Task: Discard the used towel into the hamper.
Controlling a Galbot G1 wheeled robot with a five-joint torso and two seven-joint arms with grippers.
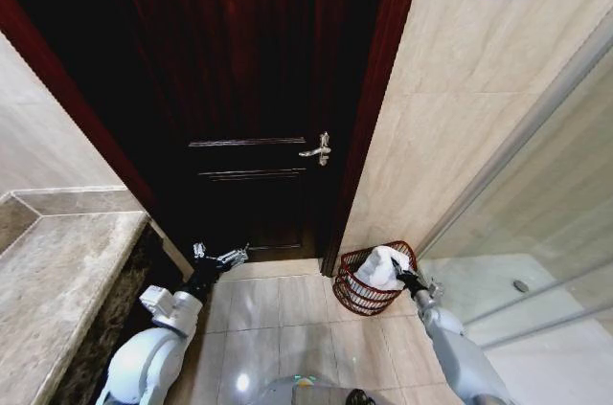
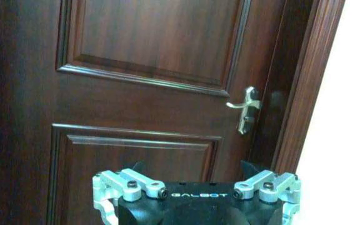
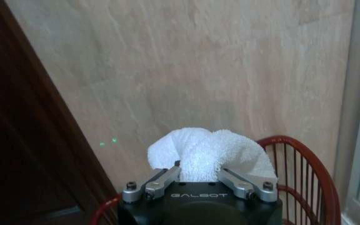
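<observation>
The white towel bulges out of the mouth of the reddish-brown wire hamper, which stands on the floor in the corner between door frame and wall. My right gripper reaches in from the hamper's right side and is shut on the towel. In the right wrist view the towel is pinched between the fingers, with the hamper's red rim beside it. My left gripper hangs open and empty low in front of the door, and in the left wrist view its body faces the door panels.
A dark wooden door with a silver lever handle is closed straight ahead. A marble counter lies at the left. A glass shower partition runs along the right. Tiled floor lies open between the arms.
</observation>
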